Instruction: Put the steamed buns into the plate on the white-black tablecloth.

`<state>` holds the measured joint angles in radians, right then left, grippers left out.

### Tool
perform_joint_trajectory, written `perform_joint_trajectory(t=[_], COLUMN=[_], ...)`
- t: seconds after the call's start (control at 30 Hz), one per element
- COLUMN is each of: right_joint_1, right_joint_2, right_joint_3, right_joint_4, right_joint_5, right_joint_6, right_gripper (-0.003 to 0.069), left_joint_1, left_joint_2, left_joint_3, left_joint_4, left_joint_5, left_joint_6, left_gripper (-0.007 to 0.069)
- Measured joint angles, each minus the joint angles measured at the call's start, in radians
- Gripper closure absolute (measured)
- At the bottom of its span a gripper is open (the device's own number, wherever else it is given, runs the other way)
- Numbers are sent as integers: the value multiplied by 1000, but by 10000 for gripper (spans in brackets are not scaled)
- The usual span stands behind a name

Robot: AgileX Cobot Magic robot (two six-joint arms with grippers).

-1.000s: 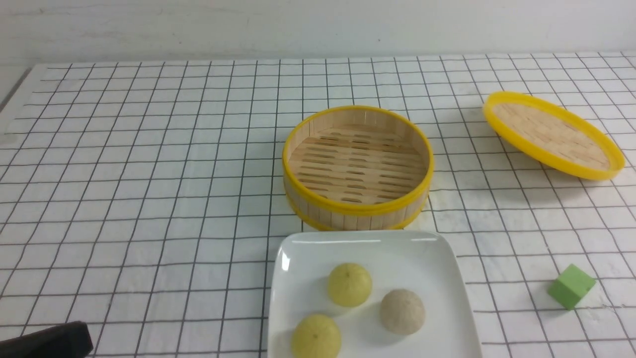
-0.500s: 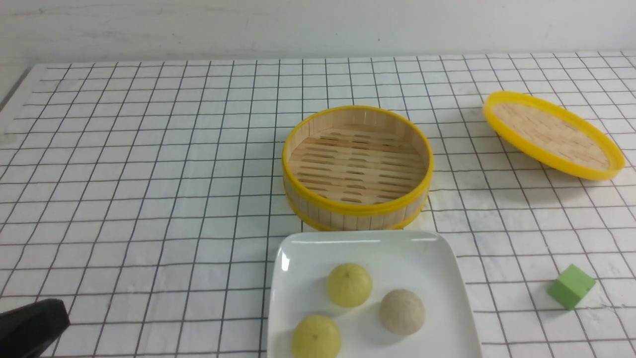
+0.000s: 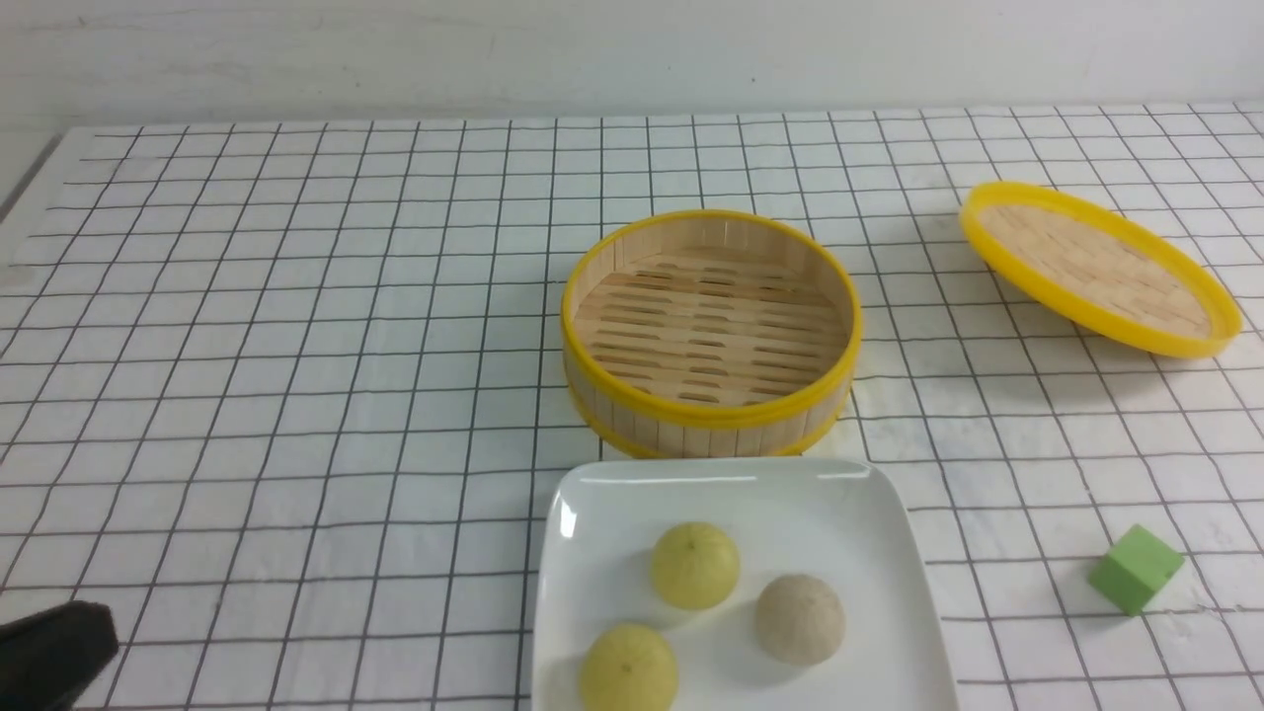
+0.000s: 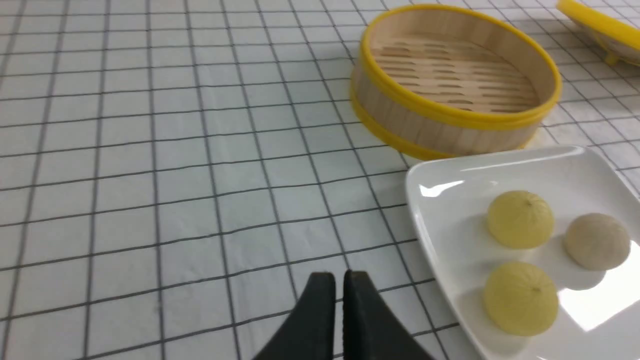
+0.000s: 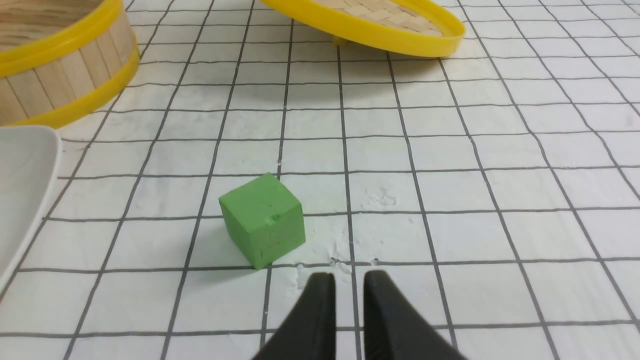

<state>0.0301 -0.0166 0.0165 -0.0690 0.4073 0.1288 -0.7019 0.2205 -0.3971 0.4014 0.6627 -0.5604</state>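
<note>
Three steamed buns lie in the white square plate (image 3: pixel 592 494) at the near middle of the white-black tablecloth (image 3: pixel 296 346): a pale yellow one (image 3: pixel 694 565), a second yellow one (image 3: pixel 628 668) and a beige-grey one (image 3: pixel 800 618). In the front view my left gripper (image 3: pixel 54 652) shows only as a dark tip in the lower left corner, well left of the plate. In the left wrist view that gripper (image 4: pixel 339 277) has its fingers almost touching, with nothing between them, and the plate (image 4: pixel 425 200) lies off to one side. My right gripper (image 5: pixel 349 277) hangs over bare cloth, slightly open and empty.
An empty round bamboo basket (image 3: pixel 711 326) with yellow rims stands just behind the plate. Its lid (image 3: pixel 1101 267) lies tilted at the far right. A green cube (image 3: pixel 1136 568) sits right of the plate, close in front of the right gripper (image 5: pixel 262 220).
The left gripper's dark tip has drawn back leftward and lower into the corner of the front view. Buns, plate, basket, lid and cube have not moved.
</note>
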Motion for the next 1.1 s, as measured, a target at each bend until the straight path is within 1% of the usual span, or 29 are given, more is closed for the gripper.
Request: perform_joint_trajectory(t=[0.03, 0.07, 0.1, 0.13, 0.17, 0.2, 0.23, 0.27, 0.37, 0.5, 0.6, 0.7, 0.83, 1.1], right_joint_1=[0, 0, 0, 0, 0, 0, 0, 0, 0, 0, 0, 0, 0, 0], right_joint_2=[0, 0, 0, 0, 0, 0, 0, 0, 0, 0, 0, 0, 0, 1], right_joint_3=[0, 0, 0, 0, 0, 0, 0, 0, 0, 0, 0, 0, 0, 0], right_joint_4=[0, 0, 0, 0, 0, 0, 0, 0, 0, 0, 0, 0, 0, 0], right_joint_5=[0, 0, 0, 0, 0, 0, 0, 0, 0, 0, 0, 0, 0, 0], right_joint_6=[0, 0, 0, 0, 0, 0, 0, 0, 0, 0, 0, 0, 0, 0], right_gripper=[546, 546, 546, 544, 543, 540, 539, 538, 535, 530, 526, 523, 518, 515], left_joint_1=[4, 59, 92, 139, 159, 235, 291, 325, 496, 642, 680, 685, 686, 686], left_joint_2=[0, 0, 0, 0, 0, 0, 0, 0, 0, -76, -149, -210, -231, -232], left_joint_3=[3, 38, 59, 79, 84, 122, 143, 167, 266, 359, 402, 423, 424, 424], left_joint_4=[0, -42, -71, -105, -112, -171, -200, -230, -327, -345, -323, -296, -273, -262], left_joint_5=[-10, -92, -145, -192, -209, -267, -291, -314, -363, -351, -344, -329, -299, -297], left_joint_6=[7, 67, 107, 147, 163, 231, 264, 287, 358, 369, 371, 371, 355, 337], left_gripper=[571, 571, 570, 570, 570, 570, 570, 570, 564, 559, 559, 554, 553, 553])
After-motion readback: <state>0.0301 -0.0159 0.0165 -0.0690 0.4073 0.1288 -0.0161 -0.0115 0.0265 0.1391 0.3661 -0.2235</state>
